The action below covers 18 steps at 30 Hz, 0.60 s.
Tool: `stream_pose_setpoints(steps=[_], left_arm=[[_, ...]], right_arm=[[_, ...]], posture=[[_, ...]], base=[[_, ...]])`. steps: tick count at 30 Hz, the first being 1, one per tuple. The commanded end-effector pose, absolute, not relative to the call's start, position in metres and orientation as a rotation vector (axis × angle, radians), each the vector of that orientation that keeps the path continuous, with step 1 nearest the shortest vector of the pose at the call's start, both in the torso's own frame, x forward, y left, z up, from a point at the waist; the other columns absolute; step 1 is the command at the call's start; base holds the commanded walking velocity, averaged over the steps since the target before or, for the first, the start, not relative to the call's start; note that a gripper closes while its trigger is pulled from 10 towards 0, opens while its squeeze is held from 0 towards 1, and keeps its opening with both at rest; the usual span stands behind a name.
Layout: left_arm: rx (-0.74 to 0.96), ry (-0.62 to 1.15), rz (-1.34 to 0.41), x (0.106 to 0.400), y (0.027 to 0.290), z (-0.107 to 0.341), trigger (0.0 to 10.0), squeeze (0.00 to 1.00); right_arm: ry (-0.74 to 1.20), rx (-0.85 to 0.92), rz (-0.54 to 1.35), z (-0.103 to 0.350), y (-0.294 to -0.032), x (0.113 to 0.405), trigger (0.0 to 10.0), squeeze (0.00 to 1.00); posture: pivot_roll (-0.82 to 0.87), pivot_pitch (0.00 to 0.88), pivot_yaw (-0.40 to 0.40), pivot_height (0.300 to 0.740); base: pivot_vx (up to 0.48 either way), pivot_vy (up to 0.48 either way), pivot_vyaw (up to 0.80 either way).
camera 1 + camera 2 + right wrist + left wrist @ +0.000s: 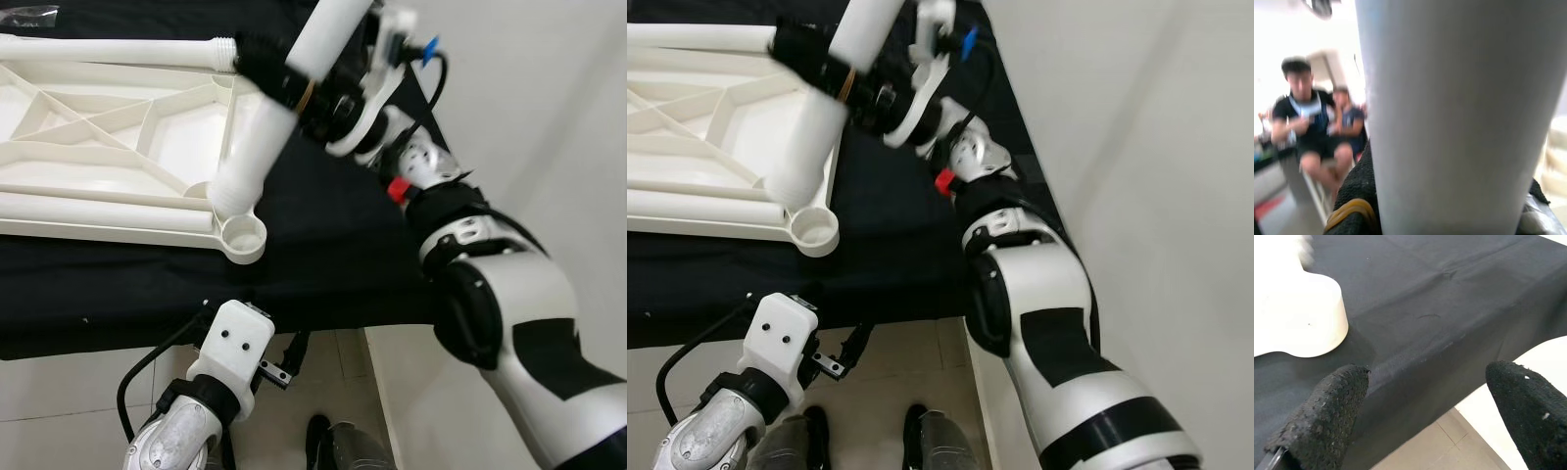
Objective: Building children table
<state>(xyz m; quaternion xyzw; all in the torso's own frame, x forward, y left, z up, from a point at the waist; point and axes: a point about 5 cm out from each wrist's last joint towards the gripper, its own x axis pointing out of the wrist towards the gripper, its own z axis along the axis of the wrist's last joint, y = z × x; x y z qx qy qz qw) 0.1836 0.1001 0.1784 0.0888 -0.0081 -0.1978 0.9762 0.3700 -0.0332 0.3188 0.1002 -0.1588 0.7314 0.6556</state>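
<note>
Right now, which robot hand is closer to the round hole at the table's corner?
Right. The right gripper holds the leg just above the socket; the left gripper is at the table's front edge.

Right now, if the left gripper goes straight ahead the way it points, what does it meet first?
Most likely the black cloth covering the table edge, between the open fingers of the left gripper. The white tabletop's corner socket lies off to one side; depth is unclear.

Even, bright indoor light fell across both eye views, with the white table leg (284, 108) smeared by motion blur. The right wrist view was overexposed and soft, its two background people (1317, 127) out of focus.
</note>
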Motion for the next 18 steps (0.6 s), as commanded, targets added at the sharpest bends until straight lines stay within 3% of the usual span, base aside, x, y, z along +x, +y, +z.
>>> stream_pose_setpoints(steps=[1, 2, 5, 18], left_arm=[[0.177, 0.007, -0.409, 0.181, 0.098, 0.173, 10.0, 0.0], [0.176, 0.008, -0.411, 0.18, 0.098, 0.173, 10.0, 0.0], [0.176, 0.007, -0.414, 0.18, 0.098, 0.172, 10.0, 0.0], [0.174, 0.005, -0.412, 0.179, 0.098, 0.173, 10.0, 0.0]], right_arm=[[-0.371, 0.152, 1.688, 0.319, -0.031, 0.367, 10.0, 0.0], [-0.364, 0.048, 1.698, 0.316, -0.027, 0.366, 10.0, 0.0], [-0.383, -0.049, 1.654, 0.316, -0.023, 0.366, 10.0, 0.0], [-0.374, -0.114, 1.705, 0.31, -0.017, 0.362, 10.0, 0.0]], posture=[[0.13, 0.264, -0.154, 0.74], [0.13, 0.262, -0.155, 0.74], [0.13, 0.262, -0.155, 0.74], [0.13, 0.266, -0.158, 0.74]], base=[[0.0, 0.0, 0.0], [0.0, 0.0, 0.0], [0.0, 0.0, 0.0], [0.0, 0.0, 0.0]])
